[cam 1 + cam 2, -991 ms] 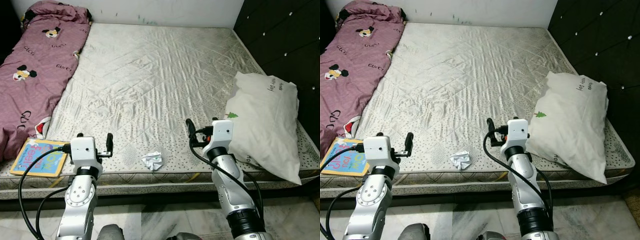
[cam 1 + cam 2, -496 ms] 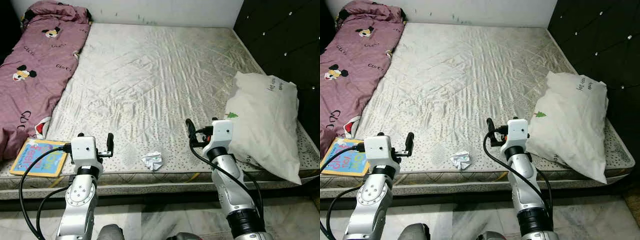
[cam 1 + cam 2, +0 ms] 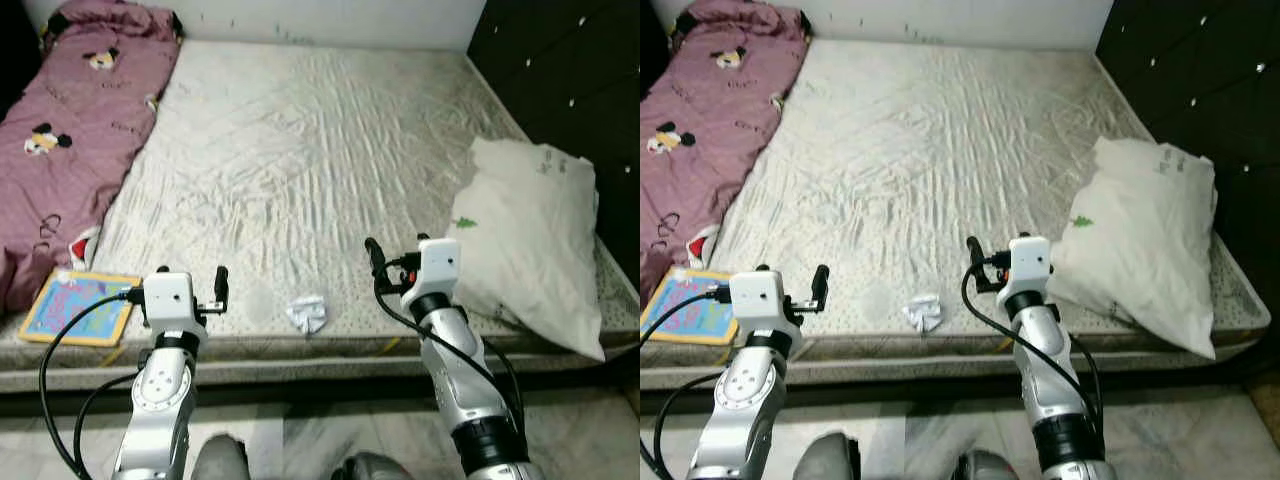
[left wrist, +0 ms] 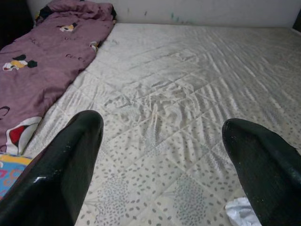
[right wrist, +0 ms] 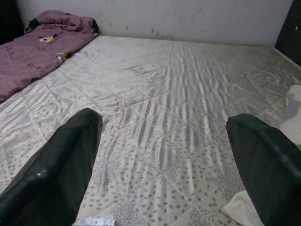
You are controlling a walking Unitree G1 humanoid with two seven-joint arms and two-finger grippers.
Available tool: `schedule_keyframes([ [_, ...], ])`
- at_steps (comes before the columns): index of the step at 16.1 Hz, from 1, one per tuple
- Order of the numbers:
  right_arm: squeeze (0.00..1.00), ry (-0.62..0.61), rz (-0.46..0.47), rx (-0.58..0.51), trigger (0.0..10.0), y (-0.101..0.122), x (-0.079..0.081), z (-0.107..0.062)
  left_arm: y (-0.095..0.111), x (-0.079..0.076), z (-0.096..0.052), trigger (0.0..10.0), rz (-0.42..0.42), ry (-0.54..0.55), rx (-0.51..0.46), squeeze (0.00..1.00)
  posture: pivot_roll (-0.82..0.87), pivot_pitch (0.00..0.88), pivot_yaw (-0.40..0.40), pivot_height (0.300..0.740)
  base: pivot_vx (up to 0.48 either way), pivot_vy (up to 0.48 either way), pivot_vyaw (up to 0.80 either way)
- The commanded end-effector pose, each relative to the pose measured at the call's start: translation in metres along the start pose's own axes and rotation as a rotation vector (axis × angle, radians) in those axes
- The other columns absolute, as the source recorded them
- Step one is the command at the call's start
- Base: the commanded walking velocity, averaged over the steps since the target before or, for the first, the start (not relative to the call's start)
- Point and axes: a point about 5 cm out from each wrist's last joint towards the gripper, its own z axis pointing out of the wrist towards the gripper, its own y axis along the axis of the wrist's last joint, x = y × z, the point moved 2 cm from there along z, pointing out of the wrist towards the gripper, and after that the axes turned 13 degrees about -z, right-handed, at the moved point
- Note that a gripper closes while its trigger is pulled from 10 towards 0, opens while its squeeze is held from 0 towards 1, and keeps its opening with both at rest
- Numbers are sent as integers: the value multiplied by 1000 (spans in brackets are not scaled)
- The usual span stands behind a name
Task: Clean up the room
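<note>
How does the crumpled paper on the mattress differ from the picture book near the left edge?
The crumpled paper is a small white wad, bunched and irregular; the picture book is larger, flat and rectangular. The paper is plain white, while the book has a colourful blue cover with a yellow border. The paper lies between the two end effectors' positions; the book lies far left, beside the pink blanket. Both rest near the mattress's front edge.

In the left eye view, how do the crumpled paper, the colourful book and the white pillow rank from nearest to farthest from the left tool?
Measured from the left tool:
1. Colourful book, just to its left at the mattress edge.
2. Crumpled paper, to its right near the front edge; almost as near as the book, so these two are close to call.
3. White pillow, far across on the right side.
</note>
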Motion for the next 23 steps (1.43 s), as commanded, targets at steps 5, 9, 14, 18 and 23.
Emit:
schedule_keyframes([
  [5,0,20,-1,21,10000,-5,2,0,-3,2,-1,10000,5,16,20,0,67,91,-61,612,0,0,0],
  [9,0,48,-8,29,10000,-7,5,2,-3,5,-1,10000,-7,36,21,0,66,94,-62,612,0,0,0],
  [14,0,61,-12,29,10000,-8,6,4,-3,6,1,10000,-7,43,26,0,68,96,-64,612,0,0,0],
  [18,0,71,-15,27,10000,-8,8,5,-3,7,1,10000,-3,46,30,0,68,96,-62,602,0,0,0],
  [23,0,76,-17,28,10000,-8,8,6,-5,9,2,10000,-13,67,38,0,66,94,-65,577,0,0,0],
])
